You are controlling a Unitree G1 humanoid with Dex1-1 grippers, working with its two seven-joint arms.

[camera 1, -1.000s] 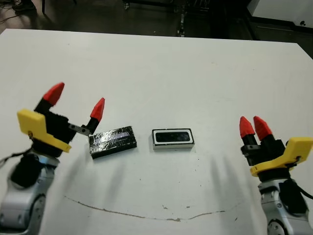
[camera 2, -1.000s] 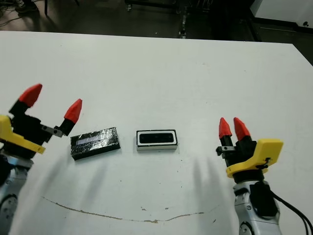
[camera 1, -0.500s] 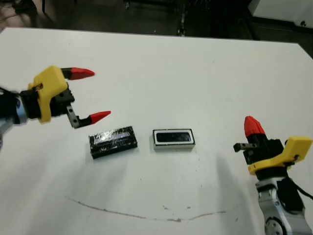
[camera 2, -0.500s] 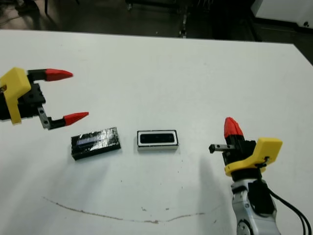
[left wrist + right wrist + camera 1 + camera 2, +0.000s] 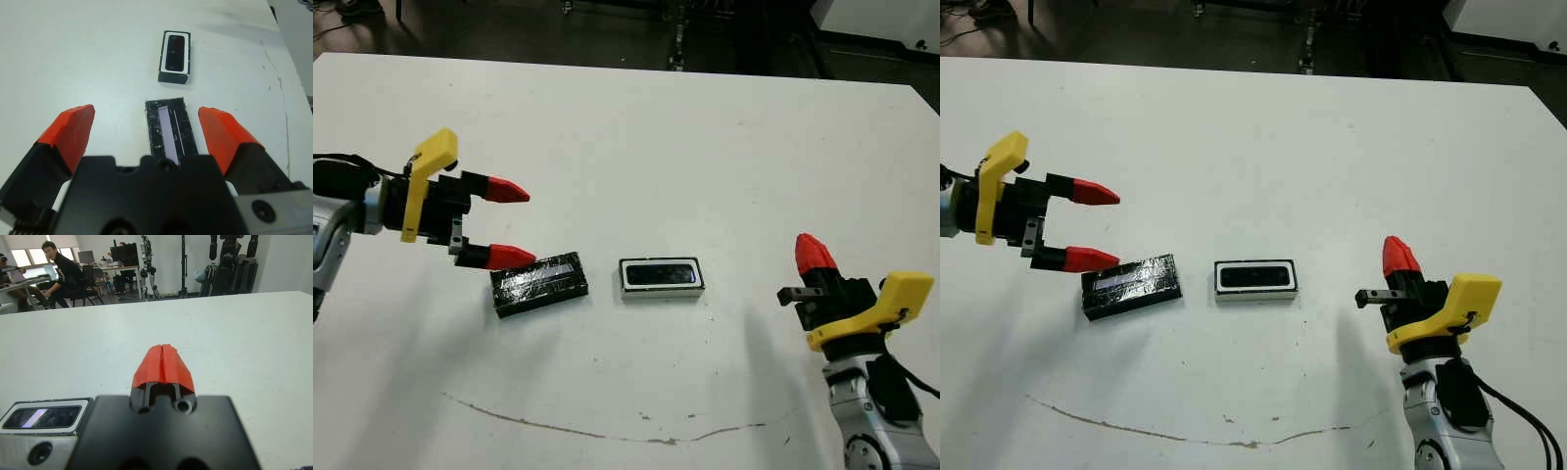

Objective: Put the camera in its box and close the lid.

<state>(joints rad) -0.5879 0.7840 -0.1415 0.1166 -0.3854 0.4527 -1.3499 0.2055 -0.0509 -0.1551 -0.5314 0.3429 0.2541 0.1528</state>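
In the left wrist view, the black gripper body covers the near end of the lid (image 5: 168, 129) completely.

A white table (image 5: 636, 127) fills most of the scene, its surface marked by a thin, wavy brown line (image 5: 607, 431) near the front edge. Beyond the table's far edge lies a dark floor (image 5: 509, 29). In the right wrist view, past the table, a person in dark clothes (image 5: 63, 276) sits at a desk (image 5: 105, 270) beside bright windows (image 5: 29, 255), and dark robot stands (image 5: 230, 259) rise against a pale wall (image 5: 283, 262).
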